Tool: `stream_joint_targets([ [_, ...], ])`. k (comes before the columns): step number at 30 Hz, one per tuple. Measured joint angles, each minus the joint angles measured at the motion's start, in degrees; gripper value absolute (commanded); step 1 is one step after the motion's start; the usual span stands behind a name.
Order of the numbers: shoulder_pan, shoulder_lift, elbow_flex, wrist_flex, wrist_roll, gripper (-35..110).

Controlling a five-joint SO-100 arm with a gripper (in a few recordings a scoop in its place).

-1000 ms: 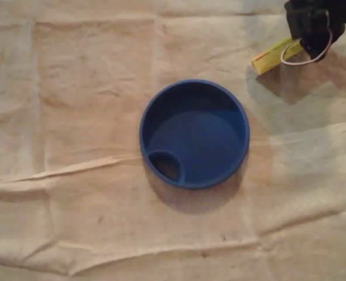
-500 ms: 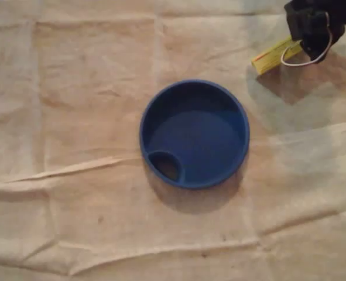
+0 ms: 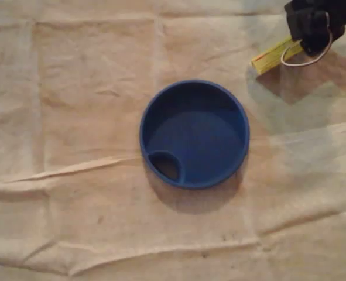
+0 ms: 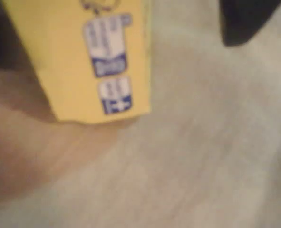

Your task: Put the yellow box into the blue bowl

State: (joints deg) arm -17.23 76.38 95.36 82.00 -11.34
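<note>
Yellow box (image 3: 270, 57) under black end effector (image 3: 306, 38), grip unclear, barely shifted since earlier, blue bowl (image 3: 194, 134) apart.

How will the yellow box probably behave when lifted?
The yellow box looks like printed carton, so probably light and crushable. Flat faces: unlikely to roll. Long and narrow, it may pivot if gripped at one end.

Plain deep-blue bowl (image 3: 194, 82); yellow box (image 3: 270, 57) with small blue-and-white printed labels (image 4: 105, 47); black gripper (image 3: 306, 36) beside a white cable (image 3: 304, 60); pale beige cloth (image 3: 91, 88), mottled tan, browner in its shadowed patches.
</note>
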Motion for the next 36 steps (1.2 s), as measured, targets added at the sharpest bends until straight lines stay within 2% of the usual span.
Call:
stream_joint_targets([
  [11, 0.0, 0.0, 0.0, 0.0, 0.4, 0],
  [28, 0.0, 0.4, 0.0, 0.0, 0.0, 0],
  [36, 0.0, 10.2, 0.0, 4.2, 0.0, 0],
])
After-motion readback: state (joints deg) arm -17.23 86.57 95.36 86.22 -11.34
